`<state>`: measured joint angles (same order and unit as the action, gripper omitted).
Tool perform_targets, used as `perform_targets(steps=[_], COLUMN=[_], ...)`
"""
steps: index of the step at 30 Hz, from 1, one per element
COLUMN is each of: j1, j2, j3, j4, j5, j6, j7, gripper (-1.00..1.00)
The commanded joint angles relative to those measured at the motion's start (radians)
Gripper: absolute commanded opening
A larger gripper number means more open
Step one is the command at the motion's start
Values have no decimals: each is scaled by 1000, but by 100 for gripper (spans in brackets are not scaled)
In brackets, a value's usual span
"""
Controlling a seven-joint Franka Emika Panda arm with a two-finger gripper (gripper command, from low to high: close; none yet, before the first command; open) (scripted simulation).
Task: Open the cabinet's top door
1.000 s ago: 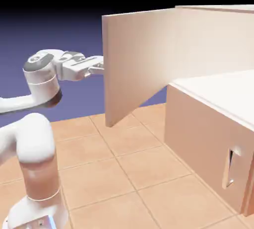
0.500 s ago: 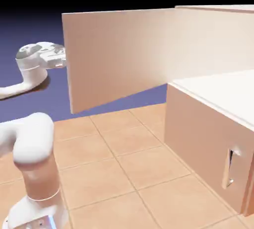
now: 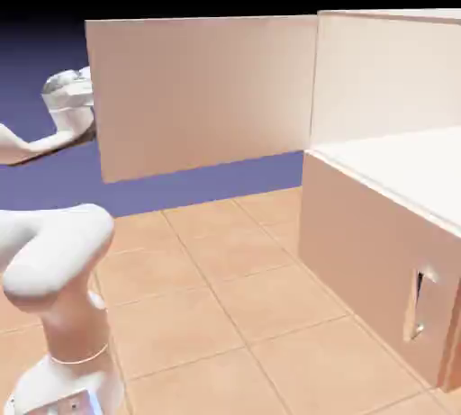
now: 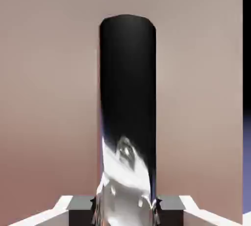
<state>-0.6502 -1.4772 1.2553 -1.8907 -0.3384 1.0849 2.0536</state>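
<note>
The pale pinkish-tan cabinet (image 3: 360, 224) fills the exterior view's right. Its top door (image 3: 203, 94) stands swung far open, a flat panel reaching left from its hinge edge. My arm's white wrist (image 3: 68, 98) shows just past the door's free left edge, and the fingers are hidden behind the panel. In the hand view my gripper (image 4: 125, 211) is shut on the top door's shiny dark handle (image 4: 125, 181), which rises against the door's pale face. Grey fingertips (image 4: 81, 209) flank the metal on both sides.
The shorter lower door (image 3: 387, 269) stays closed, its slim handle (image 3: 417, 305) facing the tiled floor (image 3: 225, 296). My arm's base and big white elbow (image 3: 54, 260) take up the lower left. The cabinet's inner shelf (image 3: 405, 170) lies exposed.
The top door has swung further open, its free edge travelling left from about mid-picture to the far left. My hand moved left with it, still holding the handle, and is now mostly hidden.
</note>
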Motion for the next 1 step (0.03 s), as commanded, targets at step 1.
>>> perform_targets(steps=[1], j1=[-26], j2=[1], j3=[5], j4=[36], j5=[1], j6=[-26], j7=[-6], gripper=[-100])
